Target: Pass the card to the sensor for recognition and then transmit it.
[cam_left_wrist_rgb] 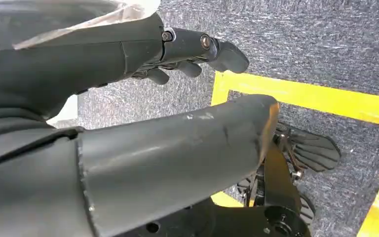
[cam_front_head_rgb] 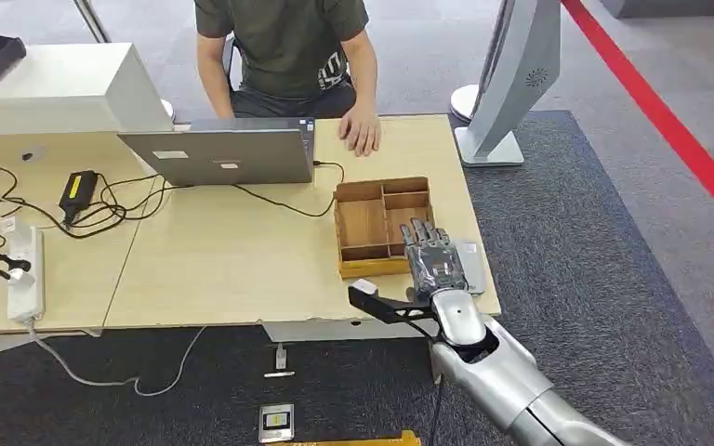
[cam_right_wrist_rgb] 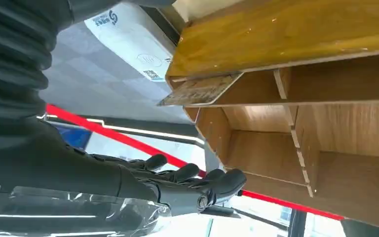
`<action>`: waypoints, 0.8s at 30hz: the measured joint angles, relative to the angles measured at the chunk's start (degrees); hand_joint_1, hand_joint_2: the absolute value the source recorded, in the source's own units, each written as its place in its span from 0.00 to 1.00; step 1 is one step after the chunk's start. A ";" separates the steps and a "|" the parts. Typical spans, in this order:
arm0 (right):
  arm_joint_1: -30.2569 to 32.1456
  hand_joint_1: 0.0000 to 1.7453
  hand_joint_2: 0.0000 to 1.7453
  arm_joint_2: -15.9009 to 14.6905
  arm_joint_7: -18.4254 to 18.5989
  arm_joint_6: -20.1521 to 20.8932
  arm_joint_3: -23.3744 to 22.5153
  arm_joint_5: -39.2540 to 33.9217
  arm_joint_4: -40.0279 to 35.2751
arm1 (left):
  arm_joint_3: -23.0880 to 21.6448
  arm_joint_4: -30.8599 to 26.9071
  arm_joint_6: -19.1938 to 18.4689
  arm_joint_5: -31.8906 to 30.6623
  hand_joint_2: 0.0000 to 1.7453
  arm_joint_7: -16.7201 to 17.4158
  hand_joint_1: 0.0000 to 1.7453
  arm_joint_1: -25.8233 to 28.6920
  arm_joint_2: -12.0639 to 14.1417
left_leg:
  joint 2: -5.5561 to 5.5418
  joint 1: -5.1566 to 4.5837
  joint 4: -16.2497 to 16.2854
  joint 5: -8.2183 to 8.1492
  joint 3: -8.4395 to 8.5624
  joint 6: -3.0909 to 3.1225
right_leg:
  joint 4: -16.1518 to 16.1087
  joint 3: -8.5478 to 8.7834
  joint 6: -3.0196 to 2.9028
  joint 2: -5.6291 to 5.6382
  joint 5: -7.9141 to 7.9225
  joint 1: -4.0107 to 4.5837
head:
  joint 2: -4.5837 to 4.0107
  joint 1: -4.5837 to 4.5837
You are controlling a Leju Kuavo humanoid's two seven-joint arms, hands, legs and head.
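A wooden tray [cam_front_head_rgb: 369,228] with several compartments stands near the table's right end. My right hand [cam_front_head_rgb: 435,260] hovers flat over its right front corner, fingers stretched out and holding nothing. In the right wrist view a worn card [cam_right_wrist_rgb: 200,91] leans out over the wall of a tray [cam_right_wrist_rgb: 296,39] compartment, apart from my right hand [cam_right_wrist_rgb: 177,182]. A flat white sensor unit [cam_right_wrist_rgb: 128,37] lies just beside the tray; in the head view it is the pale slab [cam_front_head_rgb: 472,255] right of my hand. My left hand [cam_left_wrist_rgb: 192,49] hangs over the carpet, loosely extended and empty.
A person sits behind the table with a hand [cam_front_head_rgb: 363,130] resting by a grey laptop [cam_front_head_rgb: 223,153]. Cables and a power strip [cam_front_head_rgb: 26,274] cover the left table. A black bracket [cam_front_head_rgb: 381,302] juts at the front edge. A white stand [cam_front_head_rgb: 511,84] rises at the back right.
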 joint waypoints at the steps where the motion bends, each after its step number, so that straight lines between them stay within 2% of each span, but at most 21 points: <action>1: -0.01 0.00 1.00 0.00 0.04 0.00 0.00 0.00 0.13 | 0.00 0.00 -0.04 -0.11 0.00 0.00 0.00 0.01 0.00 | 0.00 0.00 0.00 0.00 0.00 0.00 | 0.00 0.00 0.00 0.00 0.00 0.00 | 0.00 0.00; 24: 0.04 0.00 1.00 0.00 0.70 -1.03 -1.81 0.00 4.24 | -0.63 0.00 -0.37 -2.86 0.00 0.28 0.00 -0.07 -0.02 | 0.00 0.00 0.00 0.00 0.00 0.00 | 0.00 0.00 0.00 0.00 0.00 0.00 | 0.00 0.00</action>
